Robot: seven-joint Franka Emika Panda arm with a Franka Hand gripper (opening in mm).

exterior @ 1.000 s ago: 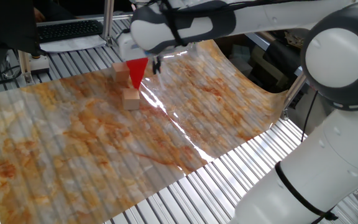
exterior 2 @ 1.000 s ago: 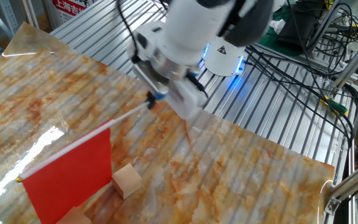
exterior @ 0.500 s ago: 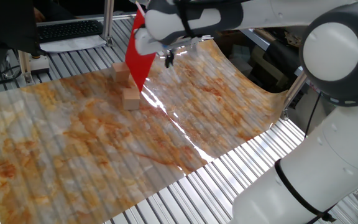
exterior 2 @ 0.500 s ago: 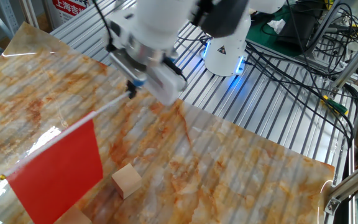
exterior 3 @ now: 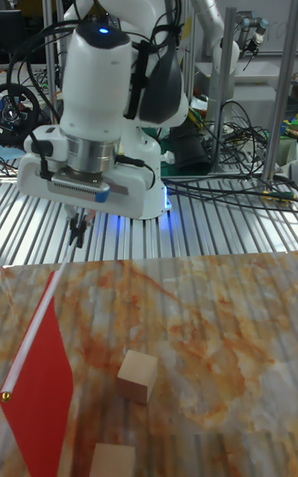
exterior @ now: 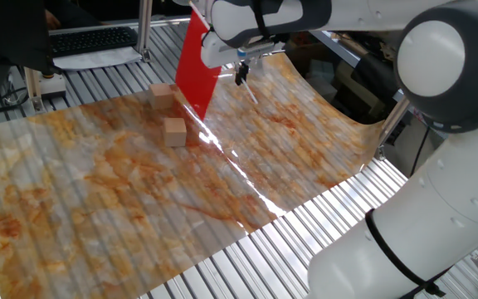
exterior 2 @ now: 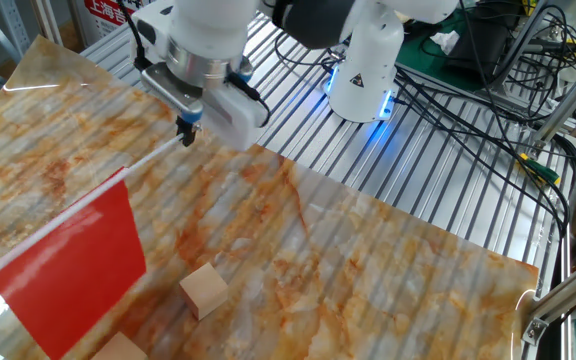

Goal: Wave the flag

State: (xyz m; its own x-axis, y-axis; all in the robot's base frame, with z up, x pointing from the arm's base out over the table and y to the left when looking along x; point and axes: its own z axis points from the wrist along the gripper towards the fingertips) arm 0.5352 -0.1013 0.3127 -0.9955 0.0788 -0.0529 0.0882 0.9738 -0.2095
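two tan wooden cubes (exterior 2: 205,290) sit on glossy marbled sheet (exterior 2: 388,270); gripper (exterior 2: 186,133) pinched on thin white stick of red cloth flag (exterior 2: 73,262).

Slatted metal table (exterior 2: 438,190) — marbled mat (exterior 2: 368,270) — two wooden blocks (exterior 2: 205,290).

Two wooden blocks (exterior 2: 204,290) (exterior 2: 118,349) sit on the marbled mat (exterior 2: 388,270), the only low obstacles. The flag (exterior 2: 68,265) hangs just above and beside them. Rest of mat open; metal posts (exterior: 143,29) stand beyond its far edge.
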